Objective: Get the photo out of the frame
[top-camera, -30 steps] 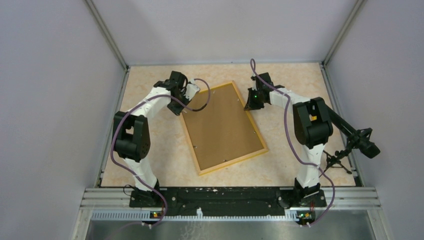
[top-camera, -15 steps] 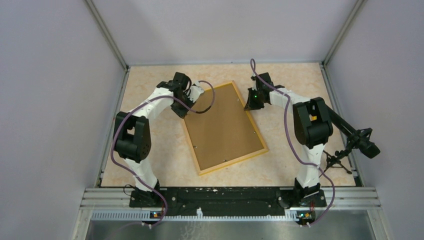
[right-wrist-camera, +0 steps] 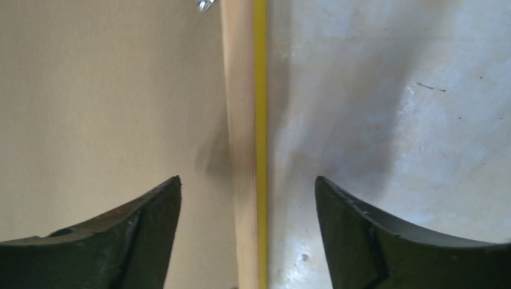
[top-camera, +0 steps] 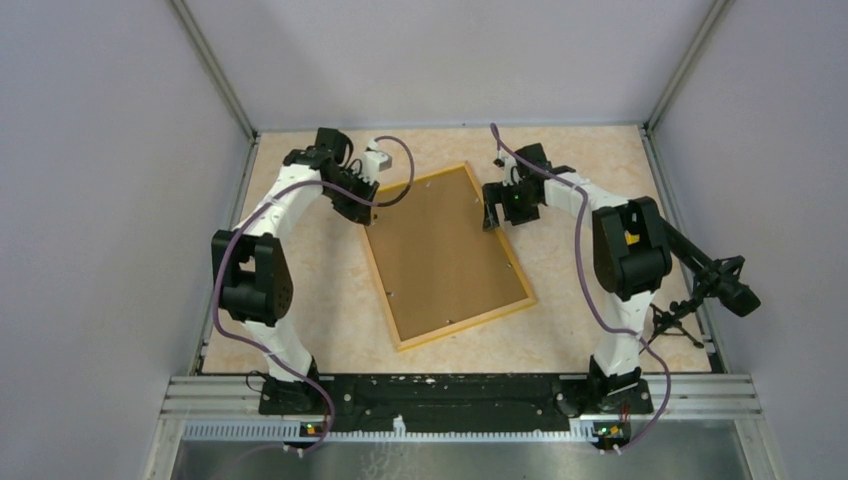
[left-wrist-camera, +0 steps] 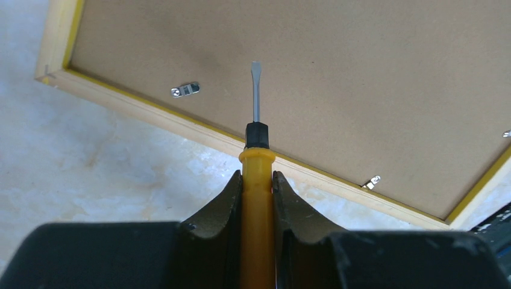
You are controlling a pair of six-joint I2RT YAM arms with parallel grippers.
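**Frame, tool and clip.** The frame point(top-camera: 447, 255) lies face down on the worktop point(top-camera: 340, 300) with its brown back panel point(left-wrist-camera: 337, 78) up. Its long axis runs from the far side toward the arm bases, leaning right as it nears them. The photo is hidden under that panel and cannot be seen. Beside the frame's far-left corner, your left gripper point(left-wrist-camera: 257, 179) is pinched on the yellow handle of a flat-blade screwdriver point(left-wrist-camera: 257, 158). The blade crosses the wooden rim and reaches over the panel; whether it touches cannot be told. The relation that matters is between the blade and the nearest turn clip point(left-wrist-camera: 185, 91). That clip sits just inside this rim, to the left of the blade tip in the left wrist view, and a second clip point(left-wrist-camera: 372, 182) lies farther off to the right. At the frame's right long side, near its far end, your right gripper point(right-wrist-camera: 247, 179) is spread wide and holds nothing. One finger is over the panel and one over the worktop, with the rim point(right-wrist-camera: 240, 120) between them. By these signs you are at the clip-release step, and the left arm is the one placed for it.
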